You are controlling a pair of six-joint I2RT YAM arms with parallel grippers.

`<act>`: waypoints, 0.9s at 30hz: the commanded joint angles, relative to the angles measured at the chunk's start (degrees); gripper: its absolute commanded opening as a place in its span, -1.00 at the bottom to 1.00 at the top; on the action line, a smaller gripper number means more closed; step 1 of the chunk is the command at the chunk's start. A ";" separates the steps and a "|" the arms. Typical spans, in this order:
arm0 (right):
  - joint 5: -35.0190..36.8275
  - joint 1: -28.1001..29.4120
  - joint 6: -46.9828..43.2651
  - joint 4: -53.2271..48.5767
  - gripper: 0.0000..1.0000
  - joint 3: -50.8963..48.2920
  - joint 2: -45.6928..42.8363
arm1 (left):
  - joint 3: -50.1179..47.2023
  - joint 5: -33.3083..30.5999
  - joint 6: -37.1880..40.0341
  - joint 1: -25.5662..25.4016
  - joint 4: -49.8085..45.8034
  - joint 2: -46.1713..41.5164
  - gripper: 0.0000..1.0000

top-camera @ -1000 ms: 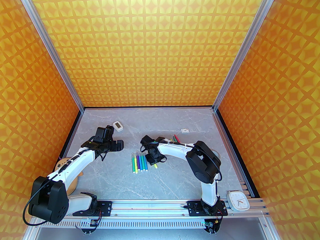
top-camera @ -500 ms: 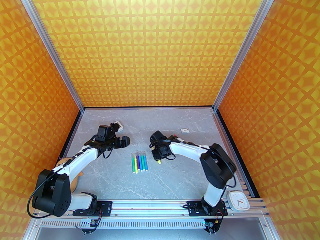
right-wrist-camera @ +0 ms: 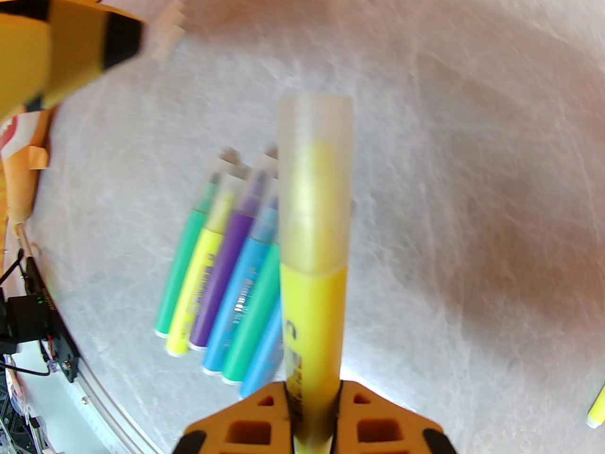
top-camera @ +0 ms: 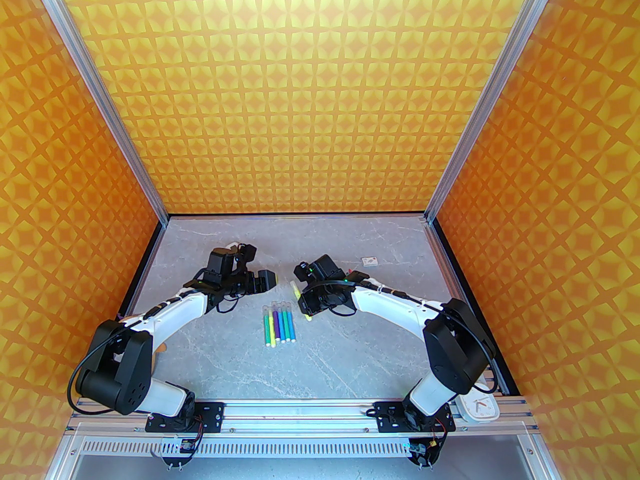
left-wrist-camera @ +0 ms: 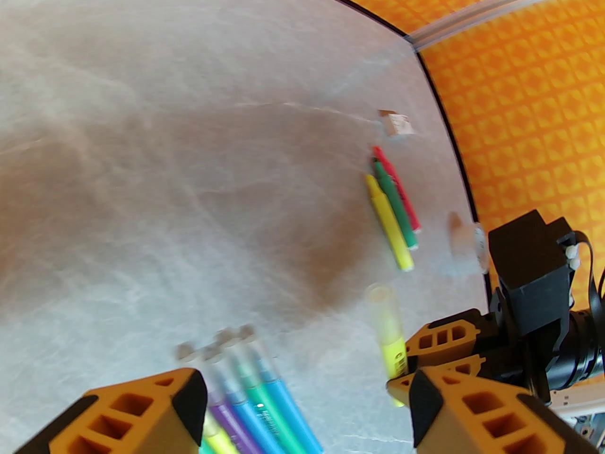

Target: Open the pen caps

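1. Top external view. Left gripper point(top-camera: 257, 267) just left of the table point(top-camera: 350, 363) centre, spread open, nothing held. Right gripper point(top-camera: 303, 304) near the table centre, clamped on a yellow pen point(top-camera: 309, 317); cap point(top-camera: 295, 288) fitted, aimed toward the left gripper, not touching it. Row of pens point(top-camera: 279, 327) flat at the table centre, just beside the right gripper, barrels parallel, caps point(top-camera: 278, 310) toward the far edge. Small card point(top-camera: 370, 260) toward the far edge; white clock point(top-camera: 480, 409) at the near right corner.
2. Left wrist view. Fingers point(left-wrist-camera: 189, 400) wide apart, gap empty. Yellow pen beside the right-hand finger, cap end free, barrel gripped by the right gripper. Three more pens point(left-wrist-camera: 394, 201), red, green and yellow, touching side by side near the right edge, close to the card; capped or not: cannot tell.
3. Right wrist view. Jaws shut tight on the yellow barrel; translucent cap seated over the tip. Six pens in the row below: green, yellow, purple, blue, teal, blue, all capped, blurred.
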 commanded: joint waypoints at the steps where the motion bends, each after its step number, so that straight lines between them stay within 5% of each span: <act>1: -2.60 -0.16 -1.17 2.12 -0.96 0.14 -1.67 | 0.88 5.16 -1.55 -1.00 4.58 0.97 0.47; 27: -6.37 -0.16 -2.28 2.67 -1.00 2.35 -3.64 | 1.42 12.71 -7.91 -2.99 16.29 6.81 0.14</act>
